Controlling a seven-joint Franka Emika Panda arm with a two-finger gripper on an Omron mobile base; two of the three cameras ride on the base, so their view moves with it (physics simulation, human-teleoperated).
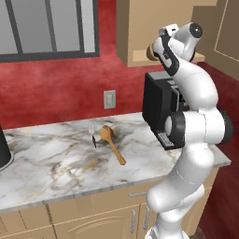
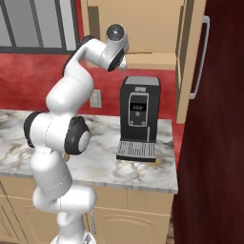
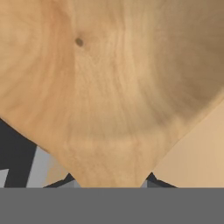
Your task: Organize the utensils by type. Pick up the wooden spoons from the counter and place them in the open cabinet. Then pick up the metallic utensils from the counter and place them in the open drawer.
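My gripper (image 3: pixel 111 183) is shut on a wooden spoon (image 3: pixel 105 83), whose tan bowl looms close in the hand view. In the left base view the hand is raised to the open cabinet (image 1: pixel 135 28), with the spoon's bowl (image 1: pixel 151 52) at the front edge of its shelf. A second wooden spoon (image 1: pixel 112 142) lies on the marble counter (image 1: pixel 51 163), handle pointing toward the front. Beside its bowl lie small metallic utensils: a pale thin piece (image 1: pixel 91 130) and a dark slim piece (image 1: pixel 94 140). The open drawer is out of view.
A black coffee machine (image 1: pixel 158 112) stands on the counter right under the cabinet shelf (image 2: pixel 152 60). The cabinet's door (image 2: pixel 190 62) hangs open on the right. A dark round object (image 1: pixel 3 149) sits at the counter's far left. A window fills the upper left wall.
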